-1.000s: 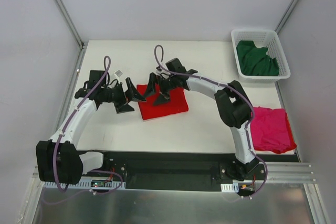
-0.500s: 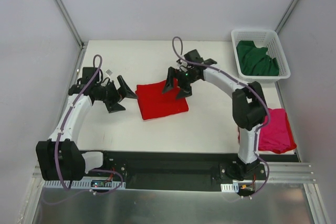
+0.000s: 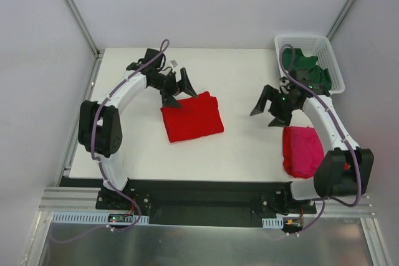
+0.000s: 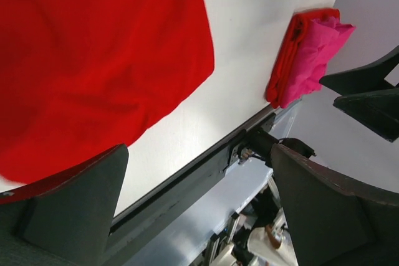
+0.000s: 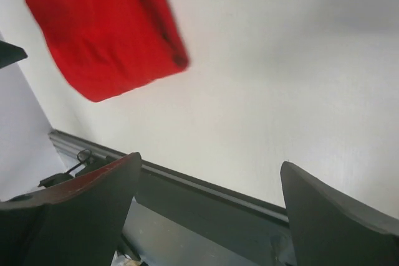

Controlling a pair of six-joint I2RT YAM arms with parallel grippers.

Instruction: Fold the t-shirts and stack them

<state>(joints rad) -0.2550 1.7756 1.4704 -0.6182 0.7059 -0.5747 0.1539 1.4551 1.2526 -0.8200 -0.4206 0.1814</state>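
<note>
Left gripper (image 3: 179, 90) wide open, empty, poised over the middle of red shirt's far edge. Right gripper (image 3: 268, 109) equally spread, holding nothing, between pink shirt (image 3: 303, 151) and red shirt. Red folded flat at centre, pink folded at near right, green shirt (image 3: 304, 71) bunched in basket. Probably stacking next: pinch pink through all layers at one folded edge, lift level, lay square on red. Hard to judge: pink's near end behind right arm, green's true shape.
</note>
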